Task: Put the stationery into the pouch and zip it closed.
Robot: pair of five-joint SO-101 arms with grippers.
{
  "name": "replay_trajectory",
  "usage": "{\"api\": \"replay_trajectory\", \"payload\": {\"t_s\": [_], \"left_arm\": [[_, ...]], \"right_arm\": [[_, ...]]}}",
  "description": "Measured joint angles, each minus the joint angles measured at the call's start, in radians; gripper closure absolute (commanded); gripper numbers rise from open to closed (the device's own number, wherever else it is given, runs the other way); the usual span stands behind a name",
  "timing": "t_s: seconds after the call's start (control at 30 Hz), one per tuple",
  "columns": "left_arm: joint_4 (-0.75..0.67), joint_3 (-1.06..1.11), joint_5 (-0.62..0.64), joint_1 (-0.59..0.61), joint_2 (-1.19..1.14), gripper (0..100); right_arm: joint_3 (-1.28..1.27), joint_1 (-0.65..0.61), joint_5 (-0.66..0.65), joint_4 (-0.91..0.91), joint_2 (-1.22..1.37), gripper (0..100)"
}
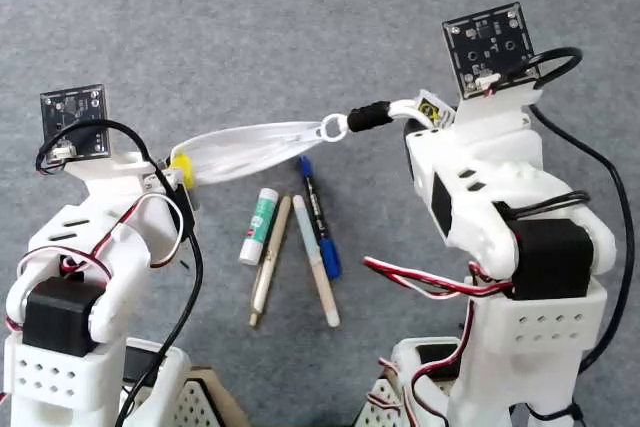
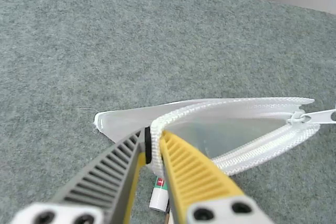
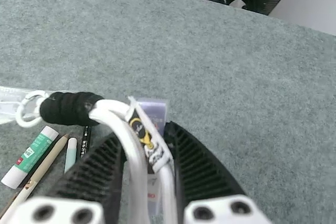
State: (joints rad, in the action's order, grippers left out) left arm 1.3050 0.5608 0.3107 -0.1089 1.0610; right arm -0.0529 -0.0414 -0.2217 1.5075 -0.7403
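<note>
A white translucent pouch [image 1: 250,150] hangs stretched between the two arms, its zipper open. My left gripper [image 1: 180,172] [image 2: 149,139] is shut on the pouch's [image 2: 236,129] zipper edge at one end. At the other end a ring [image 1: 333,127] [image 3: 29,109] joins a black-wrapped white strap [image 1: 385,112] [image 3: 68,107], and my right gripper [image 1: 425,112] [image 3: 144,132] is shut on that strap. On the table below lie a glue stick [image 1: 258,225] [image 3: 29,156], a pencil [image 1: 270,259], a white pen [image 1: 315,259] and a blue pen [image 1: 318,217].
Grey felt [image 1: 300,37] covers the whole table. Both arm bases stand at the near edge, with the stationery lying between them. The zipper pull [image 2: 299,118] sits at the pouch's far end from my left gripper.
</note>
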Motion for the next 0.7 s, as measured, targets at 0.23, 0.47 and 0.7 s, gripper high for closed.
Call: {"api": "replay_trajectory", "payload": {"t_s": [0.23, 0.47, 0.7], "left_arm": [[0.008, -0.009, 0.000, 0.002, -0.002, 97], [0.008, -0.009, 0.000, 0.002, -0.002, 97], [0.008, -0.009, 0.000, 0.002, -0.002, 97]], "right_arm": [[0.000, -0.074, -0.104, 0.137, -0.002, 66.0], [0.000, -0.109, -0.258, 0.232, -0.054, 61.2], [0.000, -0.276, -0.288, 0.249, -0.180, 61.3]]}}
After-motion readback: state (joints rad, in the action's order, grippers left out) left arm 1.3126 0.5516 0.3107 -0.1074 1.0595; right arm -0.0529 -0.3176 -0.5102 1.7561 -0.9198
